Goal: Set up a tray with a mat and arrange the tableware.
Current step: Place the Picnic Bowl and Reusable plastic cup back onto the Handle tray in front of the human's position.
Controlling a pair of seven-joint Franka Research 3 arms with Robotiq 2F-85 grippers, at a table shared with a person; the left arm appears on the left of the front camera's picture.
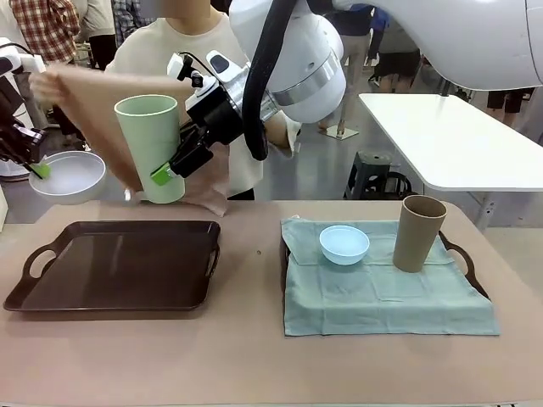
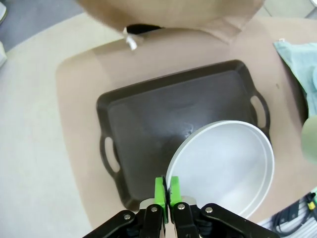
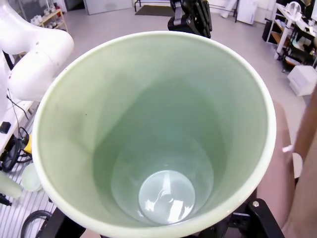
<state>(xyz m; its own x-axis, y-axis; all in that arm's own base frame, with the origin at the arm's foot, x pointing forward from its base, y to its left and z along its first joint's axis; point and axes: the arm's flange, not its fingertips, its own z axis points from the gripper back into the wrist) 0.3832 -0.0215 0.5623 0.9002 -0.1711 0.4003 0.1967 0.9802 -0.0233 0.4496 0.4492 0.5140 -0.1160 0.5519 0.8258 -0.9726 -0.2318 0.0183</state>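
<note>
My left gripper (image 1: 37, 169) is shut on the rim of the white bowl (image 1: 68, 175), holding it in the air above the dark empty tray (image 1: 110, 264). In the left wrist view the gripper (image 2: 167, 191) pinches the white bowl (image 2: 223, 168) above that tray (image 2: 163, 119). My right gripper (image 1: 172, 166) reaches across the middle and is shut on the pale green tumbler (image 1: 151, 140), held upright above the tray's far edge. The tumbler's (image 3: 153, 129) empty inside faces the right wrist camera. Behind it, the person holds up a tan mat (image 1: 85, 93), seen from above as the mat (image 2: 168, 15).
A second tray (image 1: 465, 263) on the right carries a pale green cloth (image 1: 382, 297), a light blue bowl (image 1: 344, 244) and a tan-brown tumbler (image 1: 418, 233). A white side table (image 1: 450, 136) stands at the back right. The person stands close behind the table's far edge.
</note>
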